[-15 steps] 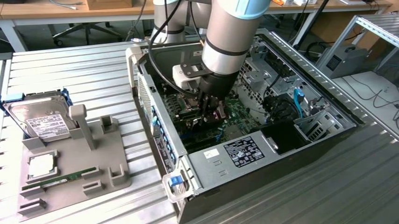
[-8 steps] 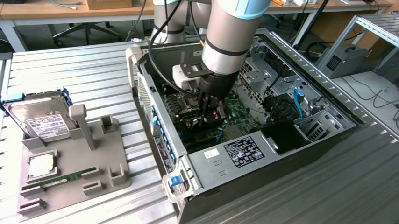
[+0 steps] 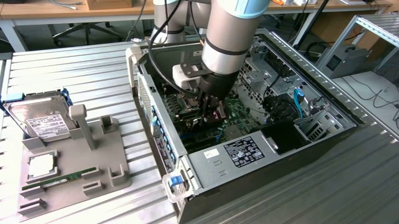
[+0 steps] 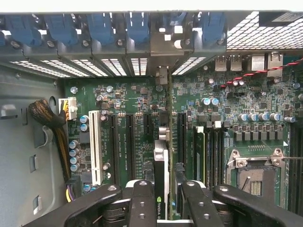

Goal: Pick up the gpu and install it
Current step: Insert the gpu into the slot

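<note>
GPU (image 4: pixel 161 175): sat edge-on between the gripper's fingers, standing upright over the motherboard's expansion slots, its silver bracket end pointing toward the case's rear slot openings
Gripper (image 4: pixel 163 201): jaws were narrow and clamped on the card's top edge, black fingers (image 4: pixel 142 203) on either side of it; in the exterior view the gripper (image 3: pixel 209 114) was down deep inside the open tower
Arm (image 3: pixel 227 42): grey Universal Robots arm came in from the far side of the bench and reached straight down into the case
PC case (image 3: pixel 249 182): black tower lay on its side with the panel off, near the middle of the ribbed metal bench, blue latch at its near corner
Motherboard (image 4: pixel 132 99): green, with black slots and one white slot, empty CPU socket (image 4: pixel 253 177) off to one side
Rear slots (image 4: pixel 118 66): perforated covers with blue clips above them, right ahead of the card
Parts tray (image 3: pixel 72 172): grey holder toward the bench's edge on the exterior view's left, well apart from the case
Hard drive (image 3: pixel 40 121): silver, leaned at the tray's far end
Memory stick (image 3: pixel 59 179): narrow green one, stood on its long edge near the tray's near end
CPU (image 3: pixel 40 166): silver square chip, sat in the tray between the drive and the stick
</note>
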Robot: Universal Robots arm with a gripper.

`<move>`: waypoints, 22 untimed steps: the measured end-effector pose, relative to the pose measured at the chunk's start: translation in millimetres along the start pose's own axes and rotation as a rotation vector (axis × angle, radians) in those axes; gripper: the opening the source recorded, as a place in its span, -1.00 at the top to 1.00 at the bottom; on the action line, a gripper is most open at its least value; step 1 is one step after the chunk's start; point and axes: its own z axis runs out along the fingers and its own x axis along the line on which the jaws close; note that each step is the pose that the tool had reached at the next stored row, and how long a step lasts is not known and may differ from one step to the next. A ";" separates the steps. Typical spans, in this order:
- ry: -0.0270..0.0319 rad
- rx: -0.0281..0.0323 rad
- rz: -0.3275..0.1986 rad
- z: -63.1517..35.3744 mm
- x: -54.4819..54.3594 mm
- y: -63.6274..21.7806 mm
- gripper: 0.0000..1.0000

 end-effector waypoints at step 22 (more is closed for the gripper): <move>0.0097 0.0394 -0.006 -5.6 -0.4 0.1 0.47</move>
